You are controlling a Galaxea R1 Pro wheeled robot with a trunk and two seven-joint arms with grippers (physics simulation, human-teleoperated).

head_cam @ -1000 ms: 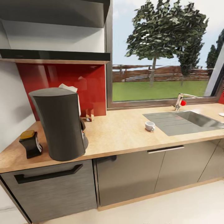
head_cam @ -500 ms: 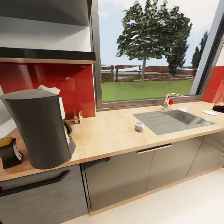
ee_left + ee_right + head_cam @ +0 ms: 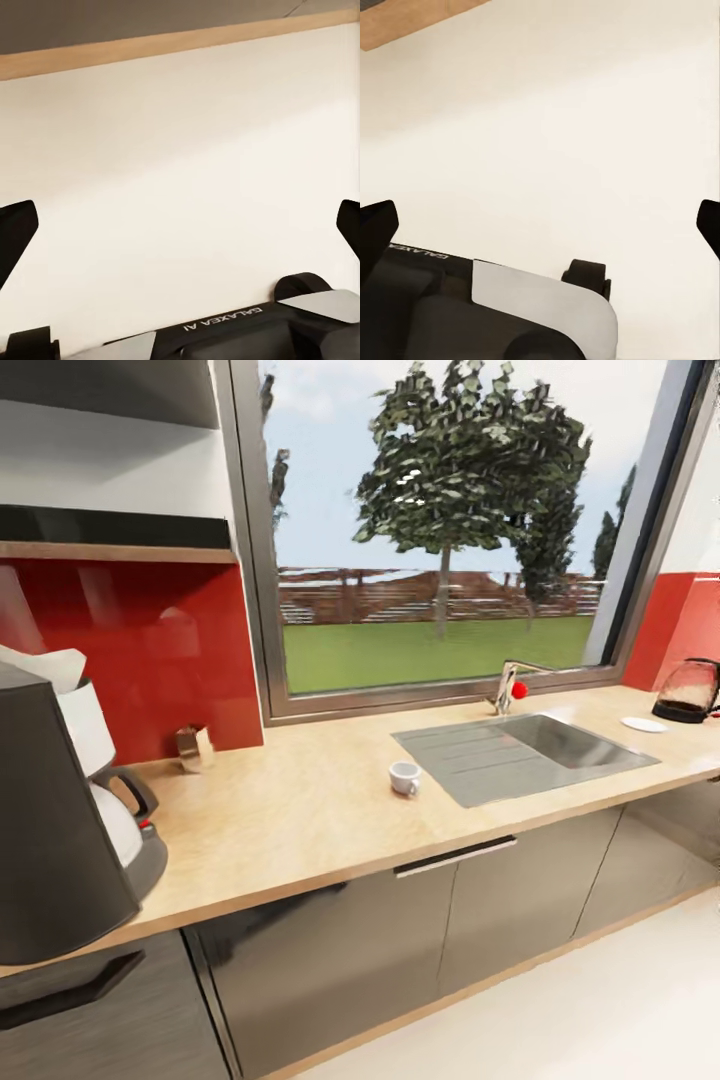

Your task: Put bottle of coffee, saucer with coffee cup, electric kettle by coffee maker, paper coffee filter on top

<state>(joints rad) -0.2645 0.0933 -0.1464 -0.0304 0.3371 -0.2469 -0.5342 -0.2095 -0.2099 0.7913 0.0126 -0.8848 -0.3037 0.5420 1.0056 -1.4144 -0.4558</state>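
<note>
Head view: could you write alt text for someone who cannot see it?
A tan kitchen counter runs under a big window, with a tall dark coffee maker at its left end and a white paper filter on top. A small white cup stands beside the sink; a saucer and dark kettle sit far right.

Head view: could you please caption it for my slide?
Coffee cup beside the sink; electric kettle and saucer far from the coffee maker.

The coffee maker (image 3: 55,810) stands left, coffee cup (image 3: 404,778) mid-countertop (image 3: 300,810), electric kettle (image 3: 688,691) (beside saucer (image 3: 643,725)) far right.
</note>
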